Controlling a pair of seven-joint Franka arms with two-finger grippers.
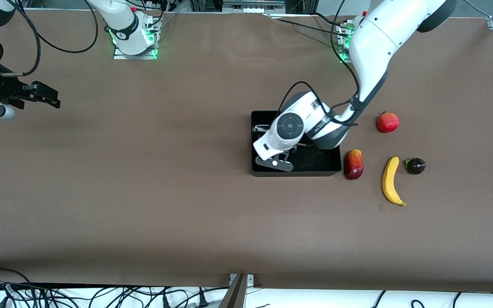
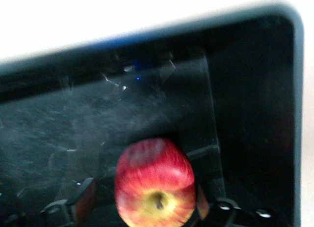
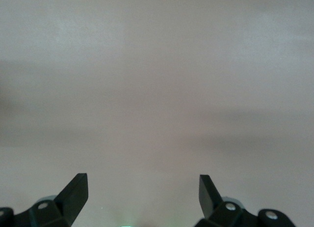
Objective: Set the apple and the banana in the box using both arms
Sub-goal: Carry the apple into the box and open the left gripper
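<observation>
Left wrist view: apple (image 2: pixel 154 183) stem dimple faces camera

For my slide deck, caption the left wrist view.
Left end effector releases the apple inside the black box.

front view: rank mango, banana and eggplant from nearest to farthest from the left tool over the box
The left tool, letting go of the apple, is inside the box.
1. Mango, beside the box wall.
2. Banana, farther toward the left arm's end of the table.
3. Eggplant, beside the banana, farther still.
</observation>
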